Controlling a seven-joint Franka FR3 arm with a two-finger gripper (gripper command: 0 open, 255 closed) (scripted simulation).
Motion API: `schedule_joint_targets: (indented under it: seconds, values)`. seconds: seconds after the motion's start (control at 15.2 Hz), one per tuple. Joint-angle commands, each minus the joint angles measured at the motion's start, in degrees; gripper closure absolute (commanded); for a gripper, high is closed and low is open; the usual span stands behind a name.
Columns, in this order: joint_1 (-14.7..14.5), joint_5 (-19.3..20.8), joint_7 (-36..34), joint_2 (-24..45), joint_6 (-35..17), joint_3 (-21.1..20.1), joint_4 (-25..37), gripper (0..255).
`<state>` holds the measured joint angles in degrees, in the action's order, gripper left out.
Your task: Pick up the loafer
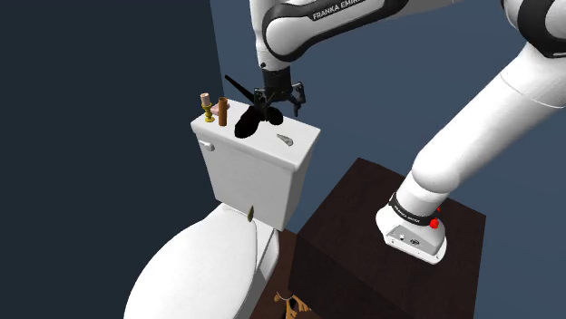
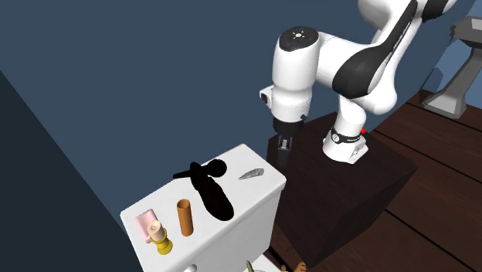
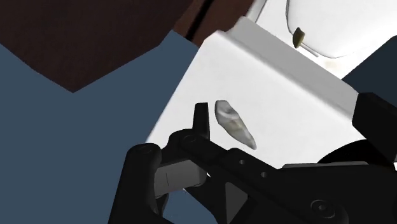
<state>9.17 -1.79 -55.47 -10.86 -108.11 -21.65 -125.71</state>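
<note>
The loafer (image 1: 253,119) (image 2: 213,195) is drawn all black and lies on the white toilet tank lid (image 1: 304,149) (image 2: 247,201), near its middle. My black gripper (image 1: 283,94) (image 2: 284,144) hangs a little above the lid, on the side of the loafer where a small grey shard-like thing (image 1: 286,140) (image 2: 251,175) (image 3: 235,124) lies. In the wrist view the fingers (image 3: 201,119) stand apart over the lid with nothing between them, and the grey thing lies just past one fingertip. The gripper is open and does not touch the loafer.
A copper cylinder (image 1: 221,111) (image 2: 184,218), a small gold figure (image 1: 208,108) (image 2: 161,240) and a pink thing (image 2: 144,223) stand at the lid's far end. The toilet bowl (image 1: 200,263) lies below the tank. A dark blue wall rises behind it. The dark stand (image 1: 363,217) is beside it.
</note>
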Motion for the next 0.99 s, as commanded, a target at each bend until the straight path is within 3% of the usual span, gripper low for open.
schedule_joint_targets:
  seconds: [0.0, 0.4, 0.92]
  values:
    - [0.7, 2.6, -6.1, 5.0, -1.3, -1.2, 3.4, 0]
    - [0.8, 11.4, -21.8, 19.2, -2.1, -1.2, 15.3, 0]
    - [-2.3, 19.9, -37.5, 36.6, 1.9, 3.7, 34.8, 0]
